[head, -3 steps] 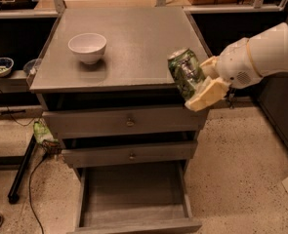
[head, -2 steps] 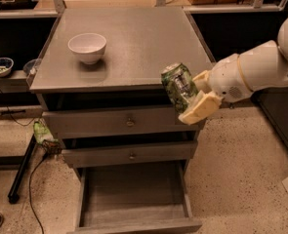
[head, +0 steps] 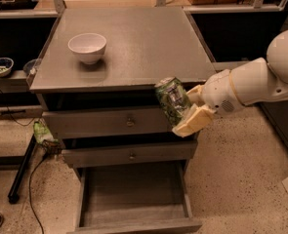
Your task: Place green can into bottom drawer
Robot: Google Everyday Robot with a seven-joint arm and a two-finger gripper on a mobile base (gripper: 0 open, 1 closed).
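A robot's gripper (head: 185,112) is clamped on a green can (head: 172,100), holding it in the air at the front of a grey cabinet (head: 133,38). The can is shiny metal with a green-and-silver label and a silver top. It tilts with its top leaning left. One cream finger (head: 192,121) presses its lower right side. The can hangs before the right end of the top drawer (head: 99,123), its top at the level of the cabinet's front edge. It is above and clear of the bottom drawer (head: 133,199).

The bottom drawer is pulled out and shows a bare grey floor behind a plain front. The top drawer and the middle drawer (head: 104,156) each stand slightly out from the cabinet. The white arm (head: 260,77) reaches in from the right.

The cabinet top is flat, shiny grey. A white bowl (head: 87,47) sits upright on its left part, well apart from the can. The cabinet stands on a pale speckled floor (head: 241,169). A dark shelf on the left carries a small dish (head: 0,66). A black cable (head: 33,179) trails across the floor near a green packet (head: 43,133) at the cabinet's left side.

Counted: one can, one white bowl, three drawers, two round knobs, one arm, one gripper.
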